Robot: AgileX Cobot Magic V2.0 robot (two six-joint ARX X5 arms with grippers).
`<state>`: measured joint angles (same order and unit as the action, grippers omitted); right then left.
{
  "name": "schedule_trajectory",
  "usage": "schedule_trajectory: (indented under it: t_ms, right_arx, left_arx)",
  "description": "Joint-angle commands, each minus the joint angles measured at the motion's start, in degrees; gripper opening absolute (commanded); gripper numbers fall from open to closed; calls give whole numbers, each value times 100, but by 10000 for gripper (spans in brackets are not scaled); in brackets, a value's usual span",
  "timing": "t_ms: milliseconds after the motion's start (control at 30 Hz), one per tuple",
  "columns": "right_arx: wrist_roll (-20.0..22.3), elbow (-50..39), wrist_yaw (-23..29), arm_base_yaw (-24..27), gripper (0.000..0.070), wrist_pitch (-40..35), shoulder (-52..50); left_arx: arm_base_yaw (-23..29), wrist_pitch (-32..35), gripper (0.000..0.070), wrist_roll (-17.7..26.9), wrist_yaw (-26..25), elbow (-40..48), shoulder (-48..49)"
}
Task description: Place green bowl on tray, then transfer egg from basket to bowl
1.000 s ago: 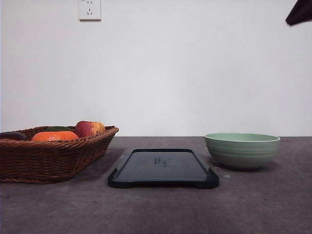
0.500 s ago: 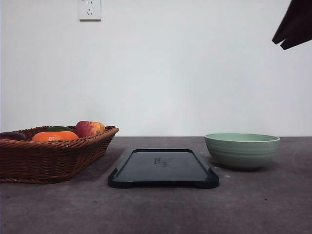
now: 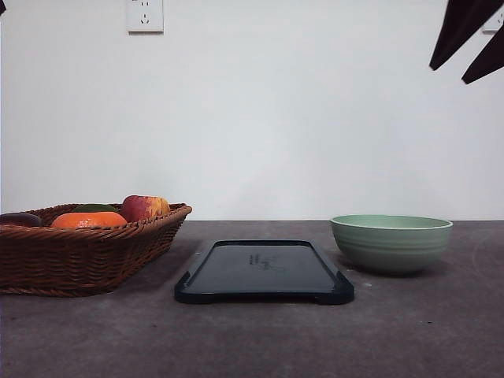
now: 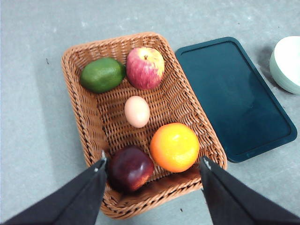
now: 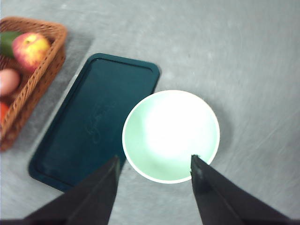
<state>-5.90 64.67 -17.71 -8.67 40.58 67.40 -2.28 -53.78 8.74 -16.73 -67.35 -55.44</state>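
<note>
The green bowl [image 3: 391, 242] is parked on the grey table [image 3: 252, 339] at the right of the front view, upright and empty, just beside the tray [image 3: 264, 272] but not on it. The tray sits dead centre, lower middle of the frame, nothing on it. Some faint scratchy marks can be seen on its glossy surface, but they can't be read as writing. No brand or label can be made out anywhere else either.

The basket [image 3: 83, 252] is over at the left edge of the front view. In the left wrist view its contents are laid out nicely: the egg [image 4: 137, 111] is resting in the middle of the basket floor, with a red-yellow apple [image 4: 145, 67] and a lime [image 4: 102, 74] toward the upper part of the frame, an orange [image 4: 175, 146] to the lower right of the egg and a dark red apple [image 4: 130, 168] to its lower left.

The left gripper [image 4: 152, 164] is seen with its fingers spread wide apart, hanging over the near end of the basket, nothing held. The right gripper [image 5: 154, 164] is also spread open and empty, hovering above the bowl's rim; in the front view its dark fingers [image 3: 457, 31] poke in at the upper right corner, high above the bowl.

A white wall socket [image 3: 145, 16] is stuck at the top left on the plain wall.
</note>
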Motion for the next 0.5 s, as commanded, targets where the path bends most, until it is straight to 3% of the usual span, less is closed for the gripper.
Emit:
schedule_trajectory:
  t_ms: [0,167,467]
  right_arx:
    - [-250,293,39,-20,302,201,326]
    - [-62,886,239,-20,302,680,1199]
    - [169,1303,590,69,301,666,2411]
  left_arx:
    - [-9,48,396,-116,-31,-149,-20]
    - [-9,72,396,-114,-28,-149,-20]
    - [-9,100,391,-114,-28,-149,-20]
